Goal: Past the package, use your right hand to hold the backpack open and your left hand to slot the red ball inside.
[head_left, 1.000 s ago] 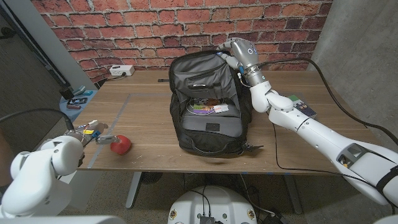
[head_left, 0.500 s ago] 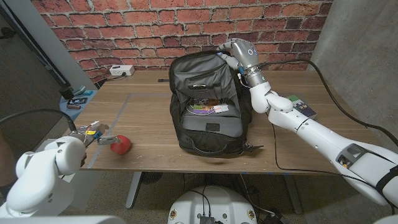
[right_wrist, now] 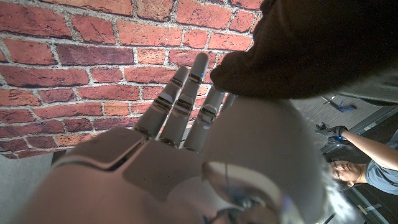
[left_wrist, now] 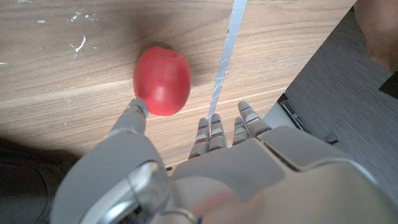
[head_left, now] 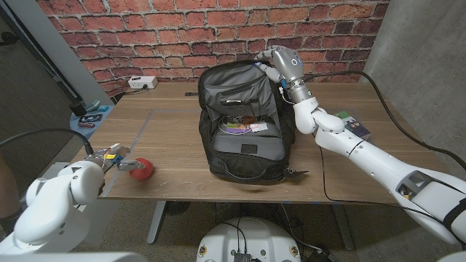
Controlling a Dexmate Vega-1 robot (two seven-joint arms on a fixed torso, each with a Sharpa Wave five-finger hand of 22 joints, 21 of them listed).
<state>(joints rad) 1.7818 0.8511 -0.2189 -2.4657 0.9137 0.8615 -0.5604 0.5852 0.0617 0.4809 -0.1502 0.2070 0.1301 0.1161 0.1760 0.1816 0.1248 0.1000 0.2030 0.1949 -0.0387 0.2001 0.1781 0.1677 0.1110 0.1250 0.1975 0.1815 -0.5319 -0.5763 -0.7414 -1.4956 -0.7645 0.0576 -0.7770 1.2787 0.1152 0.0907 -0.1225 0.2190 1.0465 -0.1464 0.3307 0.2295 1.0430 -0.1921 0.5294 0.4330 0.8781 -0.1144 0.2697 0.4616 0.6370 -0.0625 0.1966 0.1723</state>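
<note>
The black backpack [head_left: 240, 120] stands open in the middle of the table, with a flat printed package [head_left: 244, 127] and other items showing inside. My right hand [head_left: 275, 62] holds its top rear rim. In the right wrist view the fingers [right_wrist: 180, 102] show against the brick wall, with the black fabric [right_wrist: 311, 43] near their tips. The red ball [head_left: 142, 169] lies near the front left edge of the table. My left hand [head_left: 109, 156] is right beside it, fingers apart. In the left wrist view a fingertip [left_wrist: 137, 109] touches the red ball [left_wrist: 163, 81] while the other fingers stay off it.
A white power strip [head_left: 143, 82] lies at the back left and small items [head_left: 91, 116] sit at the left edge. A flat packet [head_left: 353, 124] and a black cable [head_left: 378, 91] lie right of the backpack. A tape line [head_left: 138, 131] crosses the table. A person [right_wrist: 351, 171] shows in the right wrist view.
My left arm has shifted a little and its hand has closed in on the ball. The ball, the backpack and my right hand have not moved.
</note>
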